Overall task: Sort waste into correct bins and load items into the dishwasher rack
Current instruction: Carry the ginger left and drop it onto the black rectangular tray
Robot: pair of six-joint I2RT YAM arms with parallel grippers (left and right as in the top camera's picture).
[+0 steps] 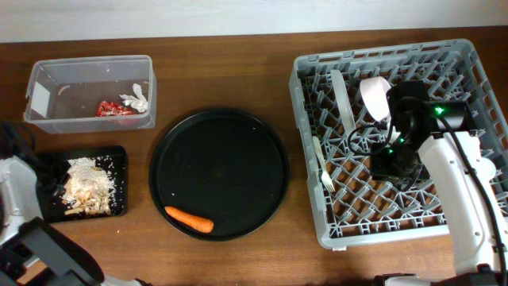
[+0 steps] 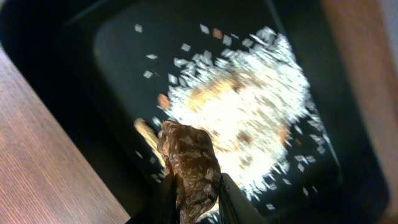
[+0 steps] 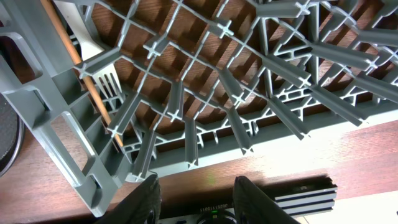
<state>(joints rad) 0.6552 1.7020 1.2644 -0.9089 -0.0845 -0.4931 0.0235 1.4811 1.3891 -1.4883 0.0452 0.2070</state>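
1. The clear tub point(image 1: 48, 70) holds the red wrapper point(image 1: 111, 110) and the white tissue point(image 1: 136, 98).
2. The shallow black tray point(image 1: 119, 155) holds rice scraps point(image 1: 87, 184). Above them, the left gripper point(image 2: 193, 200) pinches the small brown lump point(image 2: 186, 160).
3. The carrot point(image 1: 189, 218) lies in the round black tray point(image 1: 222, 159).
4. The dishwasher rack point(image 1: 397, 226) holds a plate point(image 1: 343, 97) on edge, a pink bowl point(image 1: 375, 94) and a fork point(image 1: 322, 163). The right gripper point(image 3: 199, 194) is over the rack, with its jaws apart and empty.

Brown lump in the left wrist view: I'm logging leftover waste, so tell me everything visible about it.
The brown lump is wrinkled and glossy, mottled tan to dark brown; its material is unclear. The left hand pinches its lower end between two dark fingers, upper end free. It hangs over the black tray and its pale rice-like scraps.
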